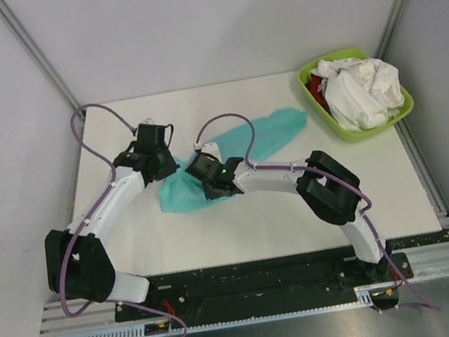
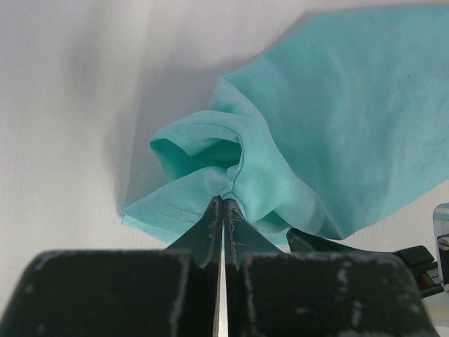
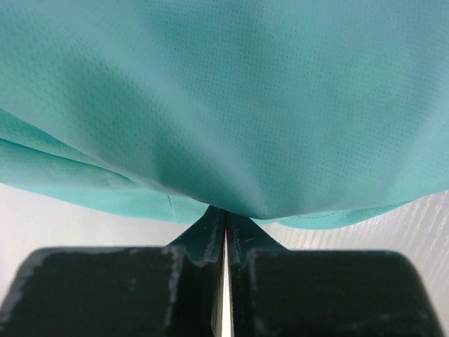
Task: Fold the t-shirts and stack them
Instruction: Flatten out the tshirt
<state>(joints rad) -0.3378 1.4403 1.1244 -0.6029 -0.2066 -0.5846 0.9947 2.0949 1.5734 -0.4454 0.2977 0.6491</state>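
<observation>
Left wrist: left gripper (image 2: pixel 223 203) pinches teal t-shirt (image 2: pixel 351 105) edge; right gripper (image 3: pixel 225 214) clamps its edge.

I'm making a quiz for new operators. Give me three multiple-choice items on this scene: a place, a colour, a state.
1. Where on the table is the lime-green basin? A) far right corner B) near left corner C) centre
2. What colour is the t-shirt that the left gripper and right gripper hold? A) red B) white C) teal
3. How is the left gripper? A) wide open B) shut on the t-shirt C) out of view
Answers: 1 A, the top view shows it there; 2 C, teal cloth meets both sets of fingertips; 3 B, its jaws pinch the cloth.
</observation>
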